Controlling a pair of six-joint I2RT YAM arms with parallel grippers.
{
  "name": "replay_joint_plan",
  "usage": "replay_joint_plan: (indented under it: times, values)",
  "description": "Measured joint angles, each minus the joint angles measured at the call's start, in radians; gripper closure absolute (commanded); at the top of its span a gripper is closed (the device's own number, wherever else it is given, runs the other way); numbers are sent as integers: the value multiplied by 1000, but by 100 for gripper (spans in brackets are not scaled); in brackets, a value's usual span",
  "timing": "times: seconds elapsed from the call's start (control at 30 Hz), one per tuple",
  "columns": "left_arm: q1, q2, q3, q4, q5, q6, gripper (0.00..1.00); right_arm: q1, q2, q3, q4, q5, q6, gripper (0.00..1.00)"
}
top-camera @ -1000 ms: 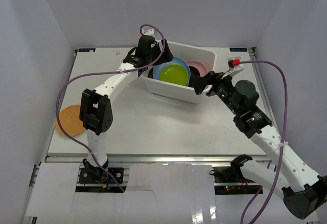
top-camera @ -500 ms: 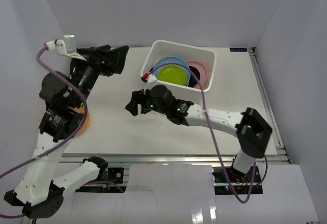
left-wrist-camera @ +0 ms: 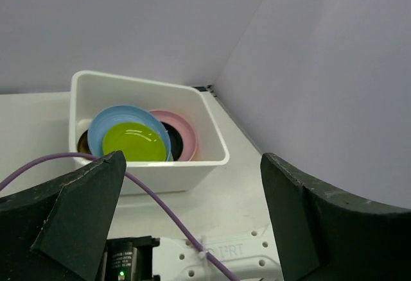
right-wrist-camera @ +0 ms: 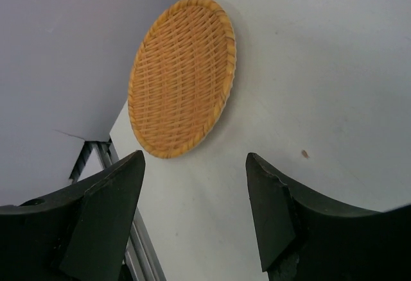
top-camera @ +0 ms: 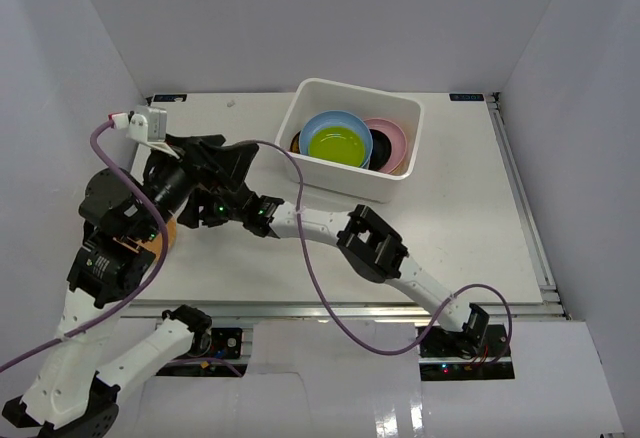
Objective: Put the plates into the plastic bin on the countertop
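The white plastic bin (top-camera: 400, 186) stands at the back of the countertop (top-camera: 450, 228). It holds the lime green plate (top-camera: 340, 144) on the blue plate (top-camera: 330, 121), with the pink plate (top-camera: 393, 135), the black plate (top-camera: 380, 148) and the brown-gold plate (top-camera: 297, 143). The orange woven plate (right-wrist-camera: 183, 76) lies flat at the table's left edge, mostly hidden under my left arm in the top view (top-camera: 170, 232). My right gripper (top-camera: 197, 211) (right-wrist-camera: 192, 210) is open and empty just short of it. My left gripper (top-camera: 222, 161) (left-wrist-camera: 192, 217) is open and empty, raised above the right wrist. The yellow plate and mint dish are not visible.
The right arm (top-camera: 375, 243) stretches across the table's middle with its purple cable (left-wrist-camera: 160, 207) looping over it. The bin (left-wrist-camera: 148, 178) shows far ahead in the left wrist view. White walls (top-camera: 90, 78) close in both sides and the back. A metal rail (top-camera: 320, 308) runs along the front edge.
The left arm has pulled back from the bin and risen at the left. The right gripper has swung from the bin's right side across the table to the orange woven plate.
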Motion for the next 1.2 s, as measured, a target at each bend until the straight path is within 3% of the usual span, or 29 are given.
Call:
replay_joint_plan:
  times: [0.17,0.5,0.63,0.77,0.83,0.9,0.97,1.13,1.2]
  values:
    - [-1,-21,-22,-82,-100,23,2,-1,180,169,14,-30,153,27]
    - [-2,-31,-128,-157,-366,33,2,-5,273,229,84,-34,353,25]
    - [-2,36,-153,-202,-526,0,2,-6,182,23,220,-42,327,26]
    - [-2,103,-148,-206,-650,-36,2,-6,-32,-278,262,-44,243,26]
    - [5,112,-134,-203,-710,-63,17,-8,-176,-447,304,-45,201,27]
    - [32,113,-119,-192,-752,-87,20,-8,-327,-612,356,-48,167,27]
    - [123,120,-116,-174,-723,-119,21,-8,-461,-737,414,-52,140,27]
    - [689,201,-218,-133,-468,-252,18,-8,-724,-967,494,-67,80,27]
    - [808,221,-316,-159,-409,-306,17,-8,-808,-1049,497,-67,56,27]
